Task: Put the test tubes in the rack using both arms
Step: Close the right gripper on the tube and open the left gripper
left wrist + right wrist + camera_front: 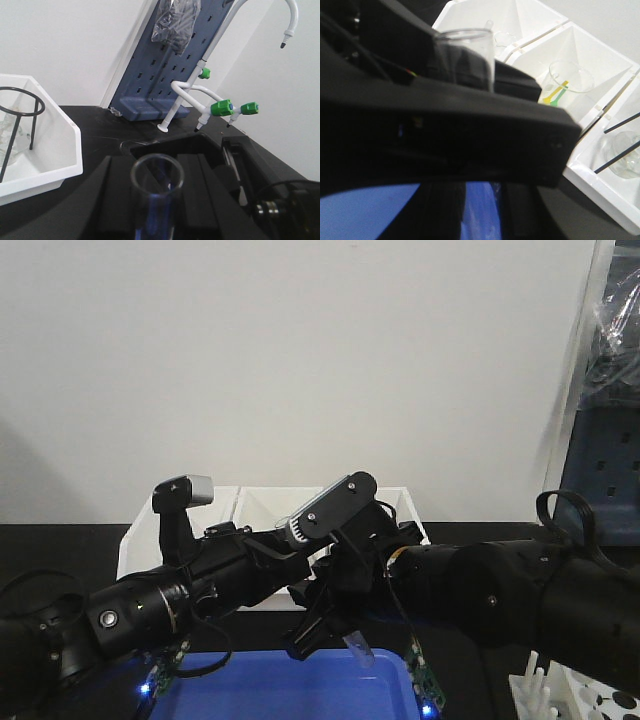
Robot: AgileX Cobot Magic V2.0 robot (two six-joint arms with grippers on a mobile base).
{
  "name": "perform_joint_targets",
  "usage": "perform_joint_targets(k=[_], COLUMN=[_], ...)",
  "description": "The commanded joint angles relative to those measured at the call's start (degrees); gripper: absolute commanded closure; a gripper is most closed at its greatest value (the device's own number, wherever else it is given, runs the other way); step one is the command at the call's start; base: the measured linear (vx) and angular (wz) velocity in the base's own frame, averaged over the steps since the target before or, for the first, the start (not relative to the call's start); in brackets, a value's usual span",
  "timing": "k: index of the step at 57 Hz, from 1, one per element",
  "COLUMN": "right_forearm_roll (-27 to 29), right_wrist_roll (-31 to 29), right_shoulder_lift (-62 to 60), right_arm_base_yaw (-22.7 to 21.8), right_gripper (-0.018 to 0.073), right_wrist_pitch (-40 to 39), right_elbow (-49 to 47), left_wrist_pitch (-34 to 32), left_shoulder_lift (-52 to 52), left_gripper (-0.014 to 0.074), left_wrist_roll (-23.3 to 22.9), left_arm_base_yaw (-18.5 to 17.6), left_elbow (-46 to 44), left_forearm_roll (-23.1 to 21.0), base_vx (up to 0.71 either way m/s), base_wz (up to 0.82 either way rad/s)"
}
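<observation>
over the blue tray, on the near side of the white bins: a slender clear glass test tube, thin round open rim, rounded bottom, pinched between the black fingers of the left gripper, pincer narrowed onto the glass. tilted off upright, long axis slanting, rounded end low and toward the right, mouth up among the wrists and hidden there from the front. right gripper crowded close against it, closure impossible to tell.
</observation>
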Motion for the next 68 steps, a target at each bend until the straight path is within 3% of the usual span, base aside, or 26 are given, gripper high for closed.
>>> perform_joint_targets(k=[1, 26, 37, 45, 60, 68], right_forearm_roll=[0.3, 0.4, 0.3, 0.3, 0.3, 0.3], right_wrist_roll=[0.2, 0.4, 2.8, 2.8, 2.9, 2.9], right_shoulder_lift=[-2.2, -2.2, -2.2, -2.2, -2.2, -2.2], right_arm_base_yaw=[-0.1, -0.1, -0.2, -0.2, -0.2, -0.2], right_gripper=[0.0378, 0.0571, 0.0569, 0.0568, 0.0569, 0.0569], right_wrist_pitch=[-4.4, -4.4, -4.4, -4.4, -4.4, -4.4], right_elbow=[-1.9, -1.9, -1.9, -1.9, -1.9, -1.9], left_wrist_pitch=[-4.8, -3.4, -3.1, -3.2, -4.0, -4.0], left_shoulder_lift=[-2.5, -2.5, -2.5, -2.5, -2.5, -2.5], left_gripper=[0.0601, 0.0592, 0.0547, 0.0456, 0.0161, 0.0087], left_wrist_roll=[-0.6, -0.6, -0.6, -0.6, -0.6, -0.6], left_arm_base_yaw=[-0.2, -0.2, -0.2, -0.2, -0.2, -0.2], left_elbow=[-2.1, -2.1, -2.1, -2.1, -2.1, -2.1], left_forearm_roll=[-1.7, -1.9, -1.9, -1.9, -1.9, -1.9], base_vx=[0.0, 0.0, 0.0, 0.0, 0.0, 0.0], base_wz=[0.0, 0.0, 0.0, 0.0, 0.0, 0.0])
